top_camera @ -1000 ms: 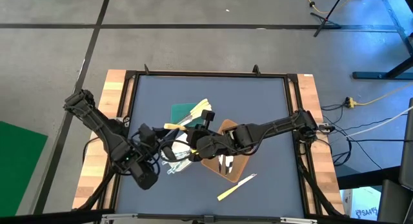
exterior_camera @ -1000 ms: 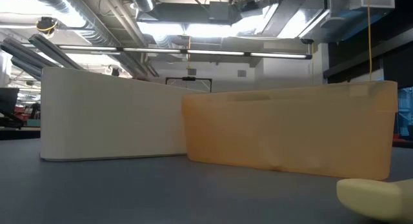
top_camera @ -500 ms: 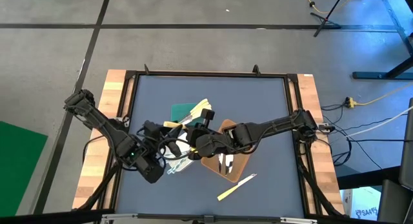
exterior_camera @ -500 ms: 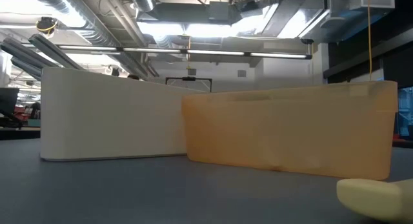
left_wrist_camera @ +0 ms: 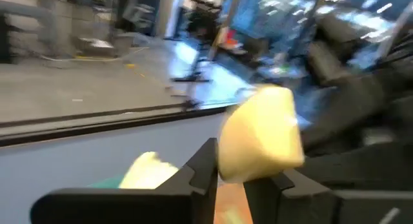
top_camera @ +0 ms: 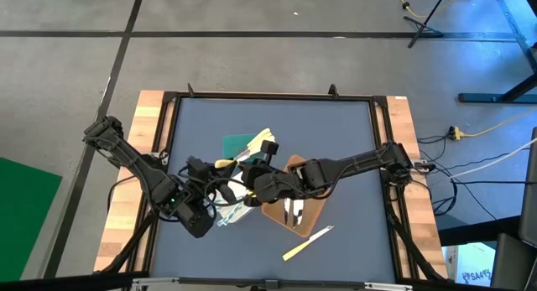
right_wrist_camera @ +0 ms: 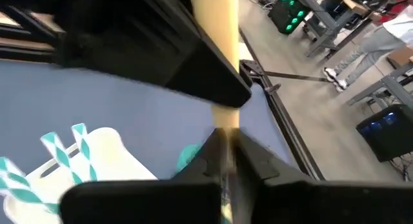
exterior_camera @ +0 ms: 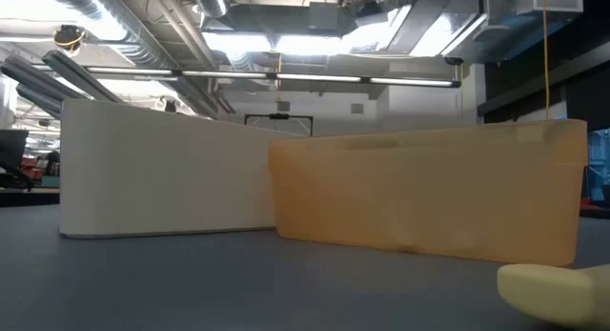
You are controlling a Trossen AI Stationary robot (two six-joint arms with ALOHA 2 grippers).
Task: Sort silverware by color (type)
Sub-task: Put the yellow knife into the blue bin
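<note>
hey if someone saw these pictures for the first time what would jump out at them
Both dark arms meet at mid-table, the left gripper and right gripper each pinching the same pale cream-yellow plastic utensil. Around them sit a green tray and a brown tray, with another pale yellow utensil lying alone near the front edge.

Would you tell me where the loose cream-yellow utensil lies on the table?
In the high view, the cream-yellow utensil lies alone on the blue table near its front edge, right of centre, just beyond the brown tray's corner.

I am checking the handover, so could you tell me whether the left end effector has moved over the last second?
Barely. In the high view the left end effector has stayed beside the green tray and the right end effector, meeting the cream utensil.
</note>
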